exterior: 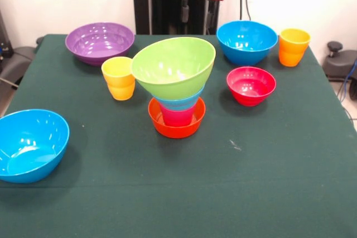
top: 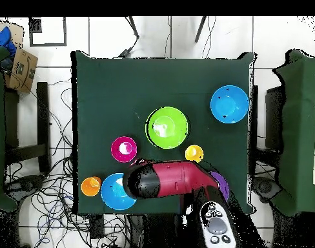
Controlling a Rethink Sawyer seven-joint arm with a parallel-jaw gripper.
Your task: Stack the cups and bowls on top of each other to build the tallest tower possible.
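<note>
Standing mid-table [exterior: 279, 193], tower [exterior: 176, 90]: orange bowl [exterior: 176, 127] as base, red-pink cup [exterior: 177, 116] inside it, light blue bowl [exterior: 179, 103] on that, lime green bowl [exterior: 174, 66] on top, tilted, mouth toward the camera in the front view. Seen from overhead as a green disc [top: 167, 128] near the cloth's centre.

Loose pieces, largest first, every one empty:
- Purple bowl [exterior: 100, 42], upright at a far corner, just beside the edge; mostly hidden under the arm [top: 170, 179] from overhead.
- Blue bowl [exterior: 30, 144], upright at the near corner, touching the table edge.
- Second blue bowl [exterior: 246, 41], upright at the far side, partly under the arm's end overhead.
- Small red bowl [exterior: 251, 85], upright, between tower and second blue bowl.
- Yellow cup [exterior: 118, 78], upright, just beside the tower.
- Orange cup [exterior: 293, 47], upright, near the far corner, just beside the second blue bowl.

Gripper [exterior: 195, 10] drawn back above the far edge; fingers' state cannot tell.

Open cloth across the whole near half, apart from the near blue bowl.
</note>
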